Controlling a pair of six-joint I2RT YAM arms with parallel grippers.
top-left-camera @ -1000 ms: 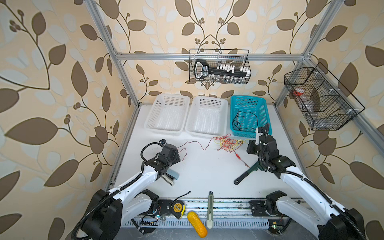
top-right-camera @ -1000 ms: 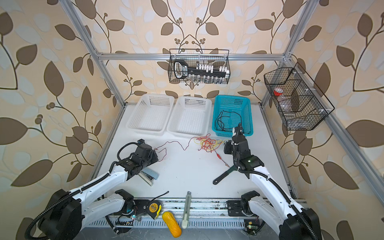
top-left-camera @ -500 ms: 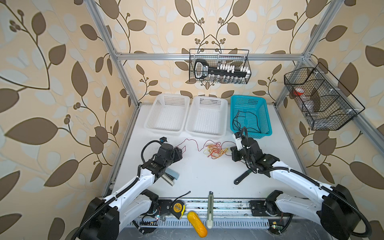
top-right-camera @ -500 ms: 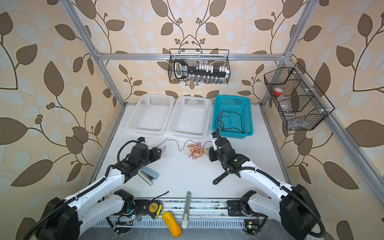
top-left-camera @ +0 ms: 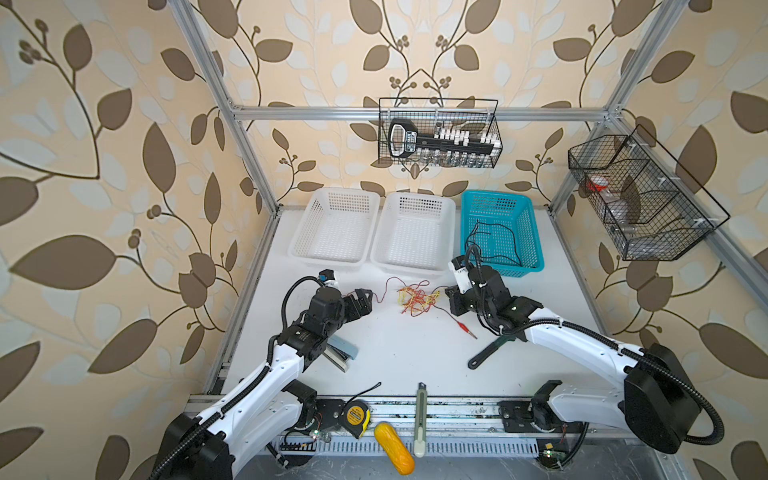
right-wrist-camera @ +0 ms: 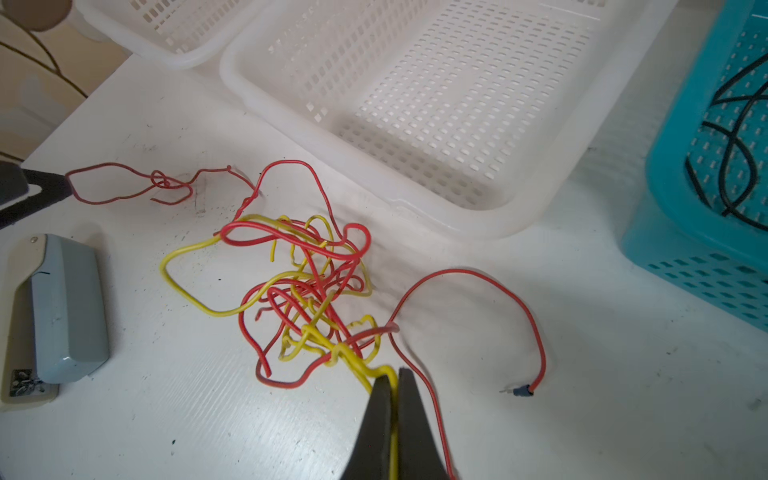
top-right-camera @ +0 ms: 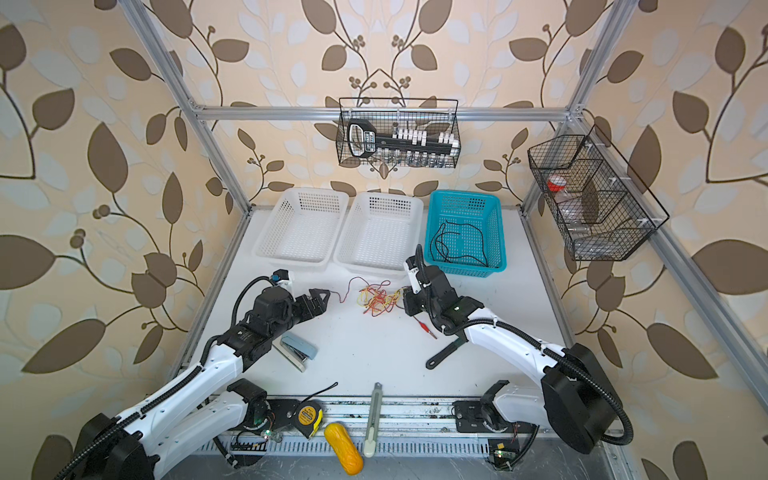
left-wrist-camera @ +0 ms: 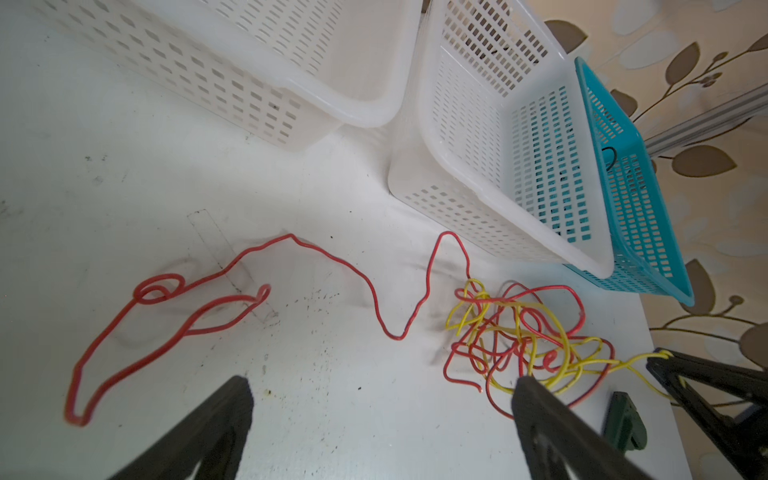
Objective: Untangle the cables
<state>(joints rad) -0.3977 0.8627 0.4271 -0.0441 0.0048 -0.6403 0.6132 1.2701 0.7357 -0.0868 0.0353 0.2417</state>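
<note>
**Left arm**: stretched low over the table from the near left, pointing past the front left corner of the middle white basket.

**Left gripper**: jaws wide apart and aimed at the tangle.

**Right arm**: bent in from the near right, with the wrist low just off that basket's front right corner.

**Right gripper**: jaws pressed together on the yellow cable, right at the edge of the tangle.

**Cables:**
- **Tangle**: red and yellow knotted together. It lies on the table just in front of the basket, between the two grippers and nearer the right one.
- **Red cable**: runs out of the tangle toward the left gripper. Its looped end lies at one left fingertip; whether they touch cannot be told.
- **Black cable**: lies loose inside the teal basket, which stands just beside the white basket's right wall.
</note>
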